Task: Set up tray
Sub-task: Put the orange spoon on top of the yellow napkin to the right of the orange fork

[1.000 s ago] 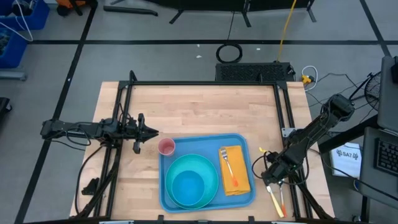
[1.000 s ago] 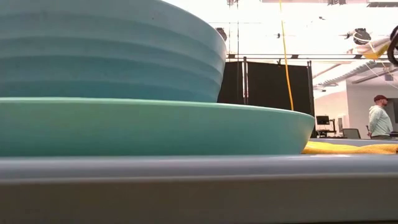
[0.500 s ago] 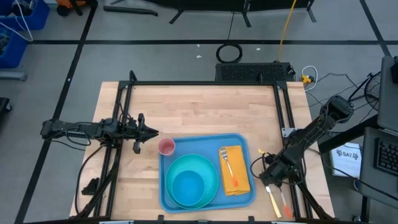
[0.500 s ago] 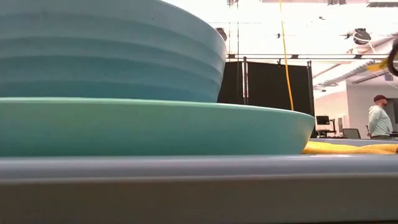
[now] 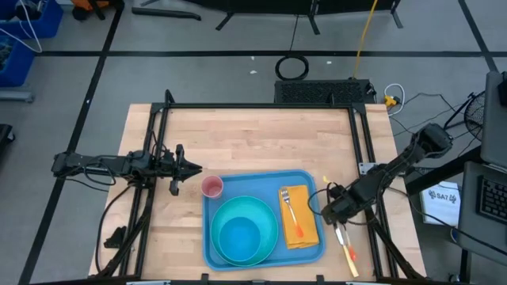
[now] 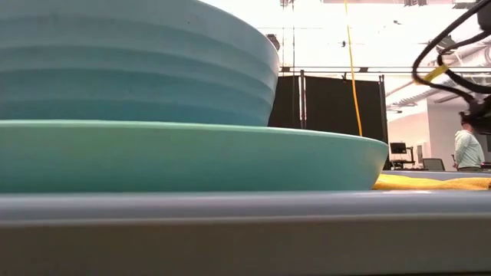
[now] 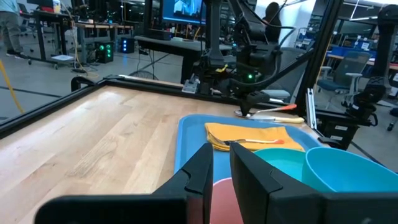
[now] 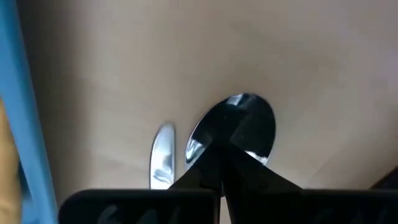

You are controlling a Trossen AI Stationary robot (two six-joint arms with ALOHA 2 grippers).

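Note:
The blue tray point(image 5: 309, 180) lies near the table's front edge. On it rest a turquoise plate point(image 5: 269, 237) with a bowl point(image 5: 238, 236), a pink cup point(image 5: 211, 187) and a yellow napkin point(image 5: 301, 226) with a fork point(image 5: 289, 207) on top. Right of the tray, a spoon point(image 8: 239, 121) and a knife point(image 8: 163, 155) lie on the table, orange handles point(image 5: 349, 255) toward the front. My right gripper point(image 5: 334, 212) points down, shut, right over the spoon's bowl. My left gripper point(image 5: 192, 167) waits level at the tray's far left, narrowly open, nothing between its fingers. My right gripper comes from above, its shut fingertips point(image 8: 221, 163) standing in front of the spoon's bowl point(image 8: 249, 115), which lies flat on the table. The fingers themselves hide the spot, so I cannot tell whether they touch it.
Black frame rails point(image 5: 364, 142) run along the table's sides. Bare wood point(image 5: 253, 142) stretches behind the tray. A person point(image 6: 466, 149) stands far off in the room beyond the table.
My right gripper has moved down and toward the table's left, from behind the cutlery handles to over the spoon's bowl close by the tray's right rim, tipping steeper as it went. It has stayed shut.

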